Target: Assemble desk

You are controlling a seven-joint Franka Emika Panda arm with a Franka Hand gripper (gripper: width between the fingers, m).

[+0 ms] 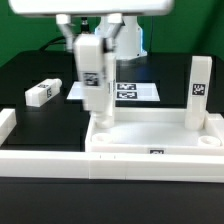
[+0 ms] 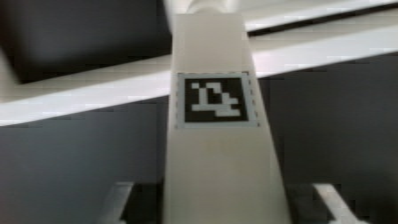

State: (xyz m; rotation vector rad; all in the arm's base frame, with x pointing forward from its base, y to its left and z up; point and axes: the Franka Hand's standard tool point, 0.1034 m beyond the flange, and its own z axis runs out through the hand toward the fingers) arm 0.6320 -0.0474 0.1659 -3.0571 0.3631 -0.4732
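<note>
Hand [image 1: 92,42] clamping upright leg [image 1: 93,88], over tabletop [image 1: 150,132] in exterior view — wrist view, tag [image 2: 215,100] close-up

Black table [image 1: 30,72]. On it: one loose leg [image 1: 43,92] on its side toward the exterior view's left; marker board [image 1: 130,91] flat, mid-table; tabletop [image 1: 150,132] before it; white border wall [image 1: 40,160] along the near edge.

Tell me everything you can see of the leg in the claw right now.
The leg is a short, square white post that looks like plastic, with a black-and-white tag on one face. It stands roughly upright. The claw is closed on its upper part, and its lower end is in the air above the tabletop corner on the exterior view's left.
</note>
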